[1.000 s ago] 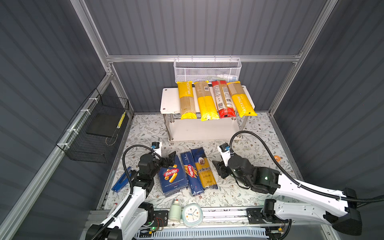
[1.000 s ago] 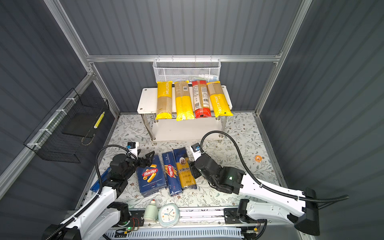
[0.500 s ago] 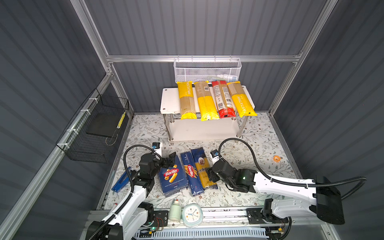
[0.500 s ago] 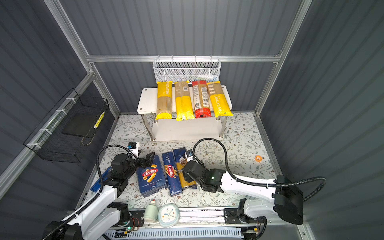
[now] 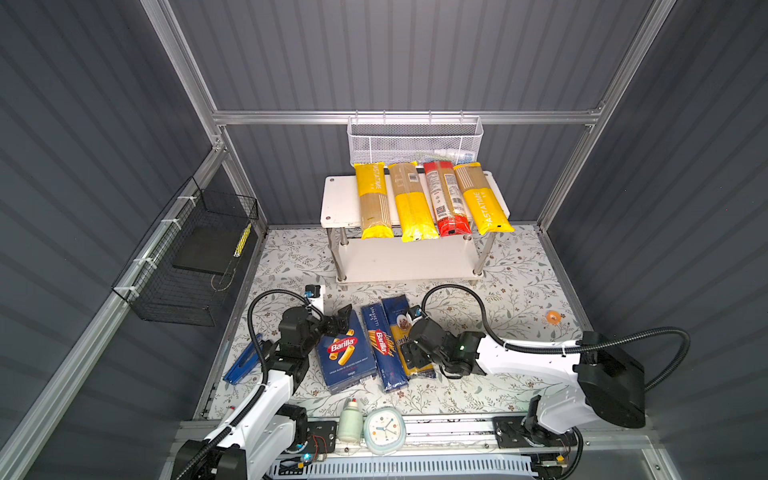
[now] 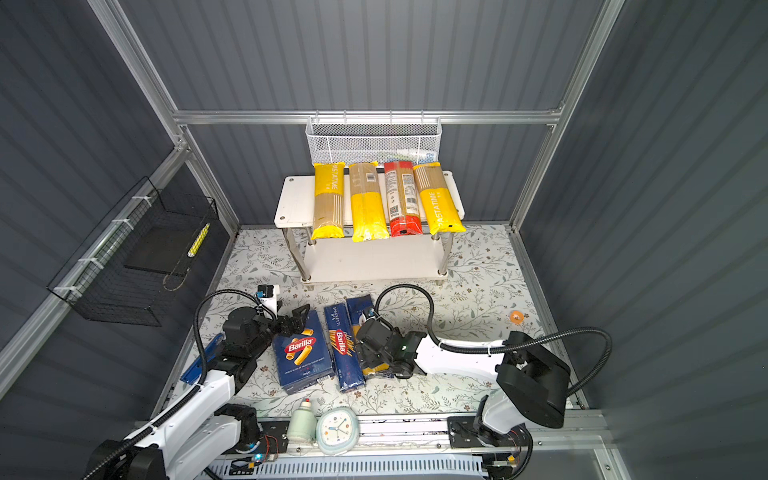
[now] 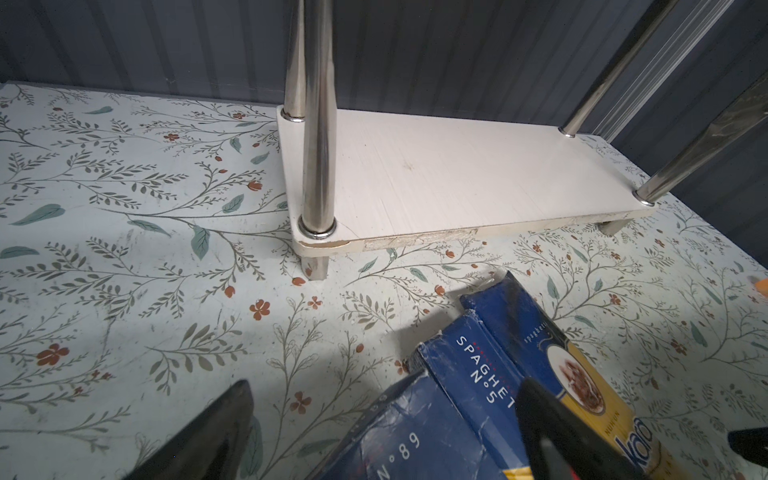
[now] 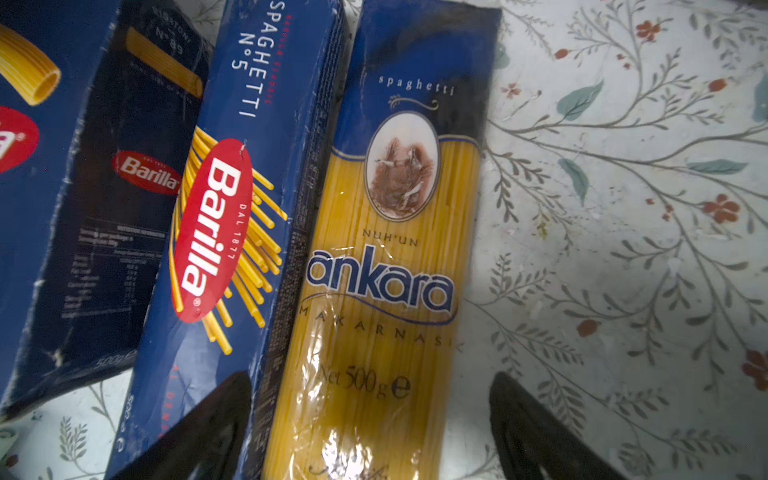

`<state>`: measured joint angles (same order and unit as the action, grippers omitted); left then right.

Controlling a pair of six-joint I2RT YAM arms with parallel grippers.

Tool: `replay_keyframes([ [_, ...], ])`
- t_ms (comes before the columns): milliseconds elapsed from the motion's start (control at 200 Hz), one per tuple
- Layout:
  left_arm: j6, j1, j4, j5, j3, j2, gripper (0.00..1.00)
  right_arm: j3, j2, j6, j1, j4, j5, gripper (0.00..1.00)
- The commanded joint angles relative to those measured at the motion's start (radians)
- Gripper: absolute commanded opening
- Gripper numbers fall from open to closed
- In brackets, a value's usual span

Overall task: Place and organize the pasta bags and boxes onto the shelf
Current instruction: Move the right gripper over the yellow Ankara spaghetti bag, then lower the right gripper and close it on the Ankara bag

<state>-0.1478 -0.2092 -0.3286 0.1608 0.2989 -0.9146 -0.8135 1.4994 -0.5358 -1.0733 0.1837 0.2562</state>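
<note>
**Four bags shelved, three packs left on the table**

Top views. The shelf (image 5: pixel 336 199) stands at the back edge of the table (image 5: pixel 519 282). On top of it lie three yellow bags (image 5: pixel 374 199) and the red bag (image 5: pixel 445 199), side by side, near ends overhanging. Its lower board (image 5: pixel 407 259) is bare. Toward the front edge, left of the middle, three packs lie side by side: wide Barilla box (image 5: pixel 345 353), narrow Barilla box (image 5: pixel 382 349), ankara bag (image 5: pixel 399 316). The left end effector (image 5: pixel 338 322) sits at the wide box's far corner. The right end effector (image 6: pixel 368 353) hangs low over the ankara bag's near half.

Left wrist. Fingers (image 7: pixel 208 432) spread wide, gripping nothing. The wide box's corner lies between them, with the bare lower board beyond.

Right wrist. Fingers (image 8: pixel 216 424) spread wide, straddling the ankara bag. One is above the narrow box, the other above bare table. Contact cannot be told, but nothing is gripped.

Progress, as judged: four of seven packs are shelved; both boxes and the ankara bag remain. The step in hand looks like picking the ankara bag. Free room up top is only at the shelf's left end, so the boxes likely belong below.
</note>
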Motion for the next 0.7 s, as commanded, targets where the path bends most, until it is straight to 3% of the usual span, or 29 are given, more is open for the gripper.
replay_keyframes([
  [0, 0.024, -0.006, -0.001, 0.018, 0.019, -0.001, 0.99, -0.03, 0.035, 0.005, 0.021, 0.017, -0.044, 0.92],
  [695, 0.024, -0.006, -0.001, 0.019, 0.02, -0.004, 0.99, -0.091, 0.195, 0.062, 0.087, 0.0, -0.104, 0.96],
])
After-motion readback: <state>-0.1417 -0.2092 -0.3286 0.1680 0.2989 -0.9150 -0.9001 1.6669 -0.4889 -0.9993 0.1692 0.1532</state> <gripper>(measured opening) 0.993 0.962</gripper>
